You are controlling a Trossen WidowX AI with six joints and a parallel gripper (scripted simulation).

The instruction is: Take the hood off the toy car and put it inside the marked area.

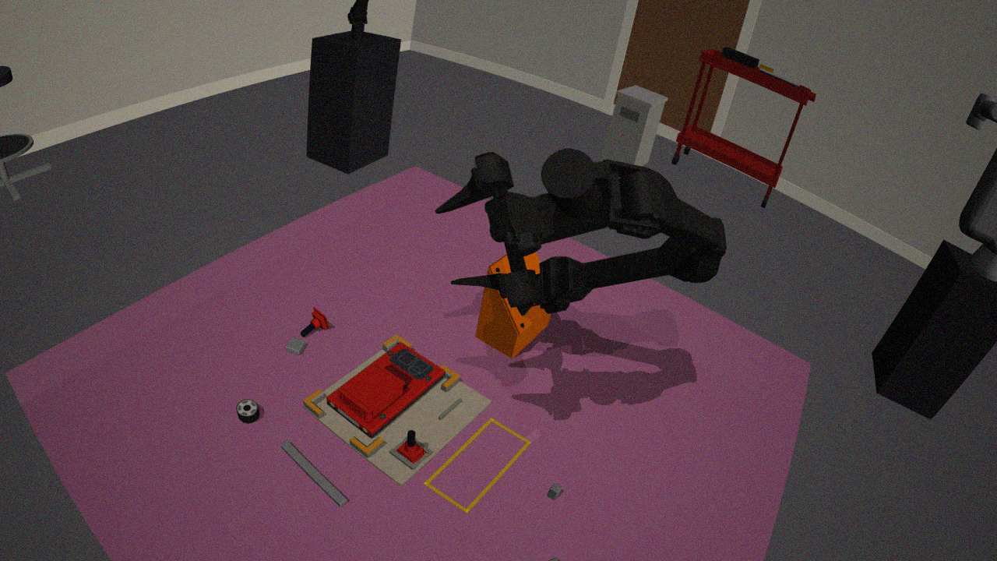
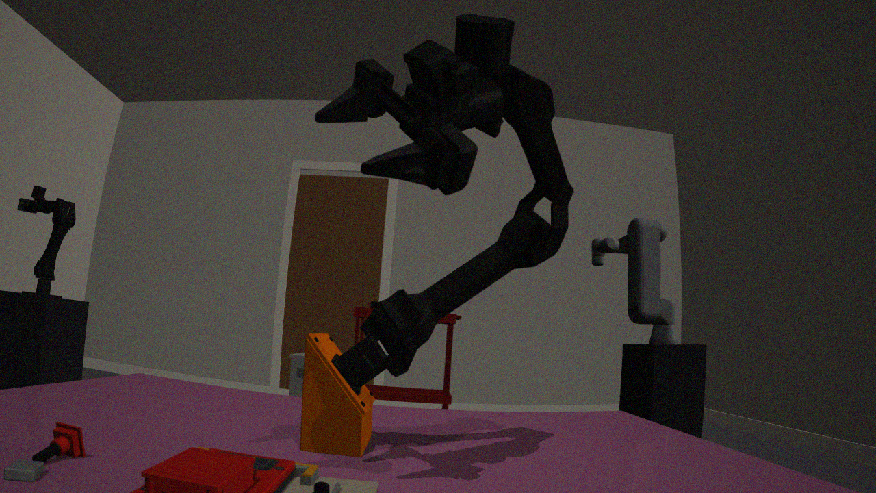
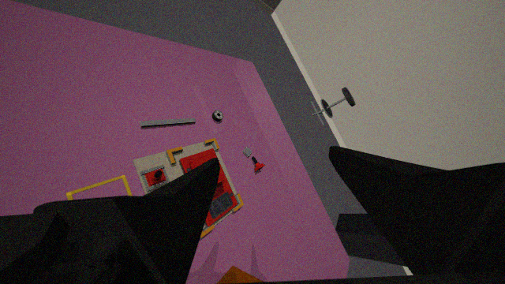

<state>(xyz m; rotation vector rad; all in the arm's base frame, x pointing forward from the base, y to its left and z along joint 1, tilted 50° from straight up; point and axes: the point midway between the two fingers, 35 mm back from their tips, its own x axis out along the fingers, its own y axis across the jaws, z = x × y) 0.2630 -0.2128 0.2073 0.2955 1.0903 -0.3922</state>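
Observation:
The red toy car (image 1: 379, 392) (image 2: 208, 469) (image 3: 188, 164) sits on a beige board (image 1: 456, 418) (image 3: 147, 162) with orange corner brackets. A dark grey panel (image 1: 411, 362) (image 3: 221, 203) lies at the car's end nearest the arm's base. The marked area is a yellow rectangle (image 1: 458, 450) (image 3: 96, 184) beside the board, with nothing in it. My gripper (image 1: 445, 245) (image 2: 339, 142) (image 3: 272, 157) is open and empty. It hangs high above the mat, well apart from the car. In the wrist view my left finger hides part of the car.
The arm's orange base (image 1: 509, 327) (image 2: 324, 411) stands behind the board. Loose on the mat lie a grey bar (image 1: 313, 473) (image 3: 167, 122), a wheel (image 1: 247, 409) (image 3: 217, 115), a red and black tool (image 1: 317, 322) (image 3: 256, 163) and small grey blocks (image 1: 296, 345) (image 1: 554, 492). A red-based peg (image 1: 410, 449) stands on the board.

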